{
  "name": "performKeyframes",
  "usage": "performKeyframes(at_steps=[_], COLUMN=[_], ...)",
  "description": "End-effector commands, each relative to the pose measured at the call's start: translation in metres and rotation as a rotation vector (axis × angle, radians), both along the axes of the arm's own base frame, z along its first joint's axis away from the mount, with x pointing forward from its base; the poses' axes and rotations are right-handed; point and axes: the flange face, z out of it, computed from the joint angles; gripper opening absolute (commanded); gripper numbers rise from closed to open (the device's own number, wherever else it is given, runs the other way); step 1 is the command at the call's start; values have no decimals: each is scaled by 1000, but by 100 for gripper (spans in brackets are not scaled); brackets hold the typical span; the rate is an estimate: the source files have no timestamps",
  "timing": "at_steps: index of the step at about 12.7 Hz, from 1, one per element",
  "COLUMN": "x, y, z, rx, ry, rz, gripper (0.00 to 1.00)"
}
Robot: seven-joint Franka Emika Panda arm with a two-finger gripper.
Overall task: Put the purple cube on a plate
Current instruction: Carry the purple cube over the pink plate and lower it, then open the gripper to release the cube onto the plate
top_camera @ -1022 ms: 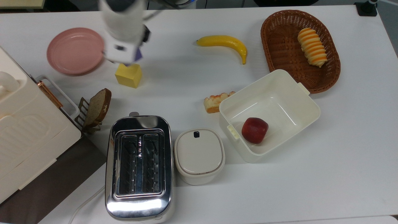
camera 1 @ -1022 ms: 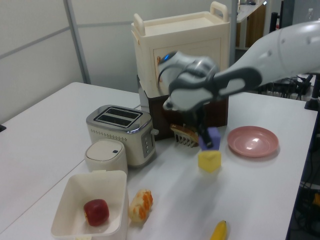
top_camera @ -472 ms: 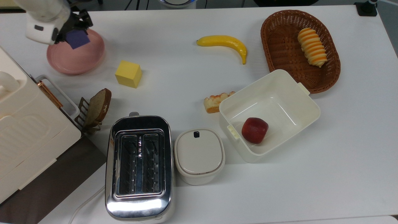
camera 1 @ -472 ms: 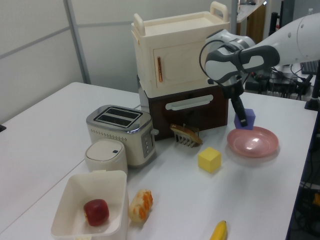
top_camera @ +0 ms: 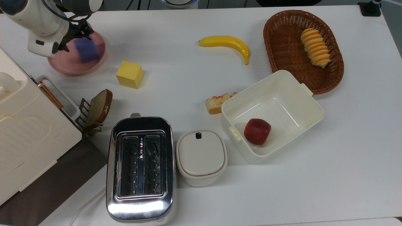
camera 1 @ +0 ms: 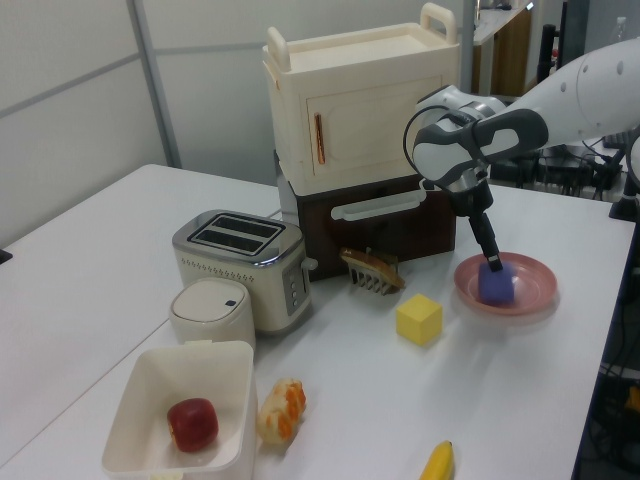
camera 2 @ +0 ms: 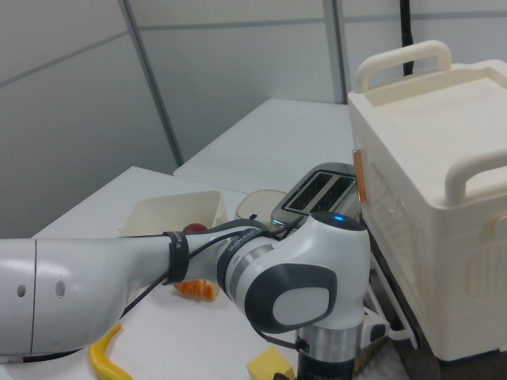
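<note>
The purple cube (top_camera: 87, 50) sits low inside the pink plate (top_camera: 62, 62) at the top view's far left, smeared by motion. My gripper (top_camera: 77, 34) hangs just above and beside it, its dark fingers (top_camera: 82, 31) parted and off the cube's sides. In the left view the cube (camera 1: 495, 285) rests on the plate (camera 1: 535, 285), with the gripper (camera 1: 491, 260) pointing down at its top face. The right view has my arm's wrist housing (camera 2: 293, 301) in front of the scene, hiding cube and plate.
A yellow cube (top_camera: 129, 74) lies right of the plate in the top view. Behind the plate in the left view stands a cream cabinet (camera 1: 360, 95). Also on the table: a bread rack (top_camera: 95, 110), toaster (top_camera: 140, 166), banana (top_camera: 227, 44), wicker basket (top_camera: 282, 47) and a white box (top_camera: 295, 94) holding an apple.
The arm carried the purple cube from above the yellow cube to over the plate. The cube has since come away from the fingers and dropped onto the plate.
</note>
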Motion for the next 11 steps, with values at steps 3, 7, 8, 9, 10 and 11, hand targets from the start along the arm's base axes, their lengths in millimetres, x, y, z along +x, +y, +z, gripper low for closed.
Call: performKeyframes(at_steps=[3, 7, 8, 9, 10, 11], x=[2, 10, 8, 2, -2, -5], y=[9, 71, 87, 94, 105, 117], z=[29, 95, 114, 139, 161, 177], rx=[-45, -34, -50, -56, -51, -67], ry=[-21, -72, -84, -129, -171, -198], rz=[20, -196, -263, -347, -430, -499], gripper=[100, 100, 100, 100, 100, 100])
